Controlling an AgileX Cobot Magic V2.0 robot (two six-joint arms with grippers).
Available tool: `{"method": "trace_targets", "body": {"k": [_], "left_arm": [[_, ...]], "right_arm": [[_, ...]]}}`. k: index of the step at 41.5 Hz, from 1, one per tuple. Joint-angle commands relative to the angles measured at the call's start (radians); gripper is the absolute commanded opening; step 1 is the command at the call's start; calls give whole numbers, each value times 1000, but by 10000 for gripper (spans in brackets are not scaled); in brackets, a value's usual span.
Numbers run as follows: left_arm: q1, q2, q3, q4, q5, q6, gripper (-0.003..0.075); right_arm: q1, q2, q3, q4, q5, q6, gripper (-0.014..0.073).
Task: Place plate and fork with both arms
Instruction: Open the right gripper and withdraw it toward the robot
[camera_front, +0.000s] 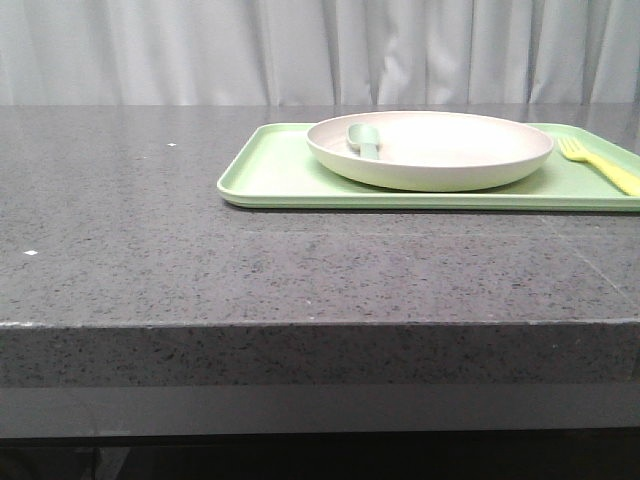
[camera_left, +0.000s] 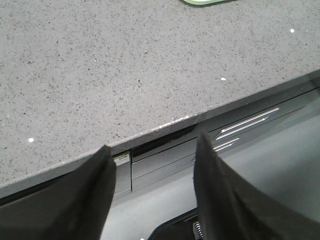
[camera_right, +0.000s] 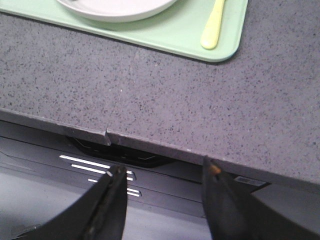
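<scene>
The cream plate sits on a light-green tray at the back right of the grey counter. A grey-green spoon lies inside the plate. The pale-yellow fork lies on the tray to the plate's right. In the right wrist view the plate's edge and the fork handle show on the tray. My left gripper is open and empty, higher than the counter's front edge. My right gripper is open and empty, also higher than the front edge. Neither gripper shows in the front view.
The grey speckled counter stretches from the tray to its front edge. A tray corner shows in the left wrist view. Dark panels sit under the counter edge. A pale curtain hangs behind.
</scene>
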Motion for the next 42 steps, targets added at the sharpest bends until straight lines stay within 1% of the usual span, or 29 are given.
{"method": "trace_targets", "body": {"k": [1, 4, 6, 9, 11, 12, 13, 14, 18, 23, 27, 42], "left_arm": [[3, 4, -26, -8, -67, 2, 347], [3, 4, -26, -6, -67, 2, 293], [3, 4, -26, -6, -69, 2, 235], [3, 4, -26, -2, -74, 2, 132], [3, 4, -26, 3, -76, 2, 55], [3, 4, -26, 10, -78, 2, 22], [3, 4, -26, 13, -81, 2, -21], [3, 4, -26, 18, -86, 2, -16], [3, 4, -26, 22, -112, -3, -18], [3, 4, -26, 22, -127, -3, -18], [3, 4, -26, 22, -125, -3, -18], [3, 4, -26, 22, -125, -3, -18]], "right_arm": [[-2, 6, -18, -11, -69, -8, 379], [-2, 6, -14, -10, -82, -8, 342], [-2, 6, -12, -9, -87, -8, 282], [-2, 6, -11, -9, -92, -8, 169], [-2, 6, -11, -9, -95, -8, 74], [-2, 6, -11, -9, -97, -8, 51], [-2, 6, -11, -9, -101, -8, 9], [-2, 6, -11, -9, -103, -8, -29], [-2, 6, -11, -9, -111, -8, -130], [-2, 6, -11, -5, -119, -2, -121], [-2, 6, -11, 22, -131, 2, -121], [-2, 6, -11, 23, -126, 2, -121]]}}
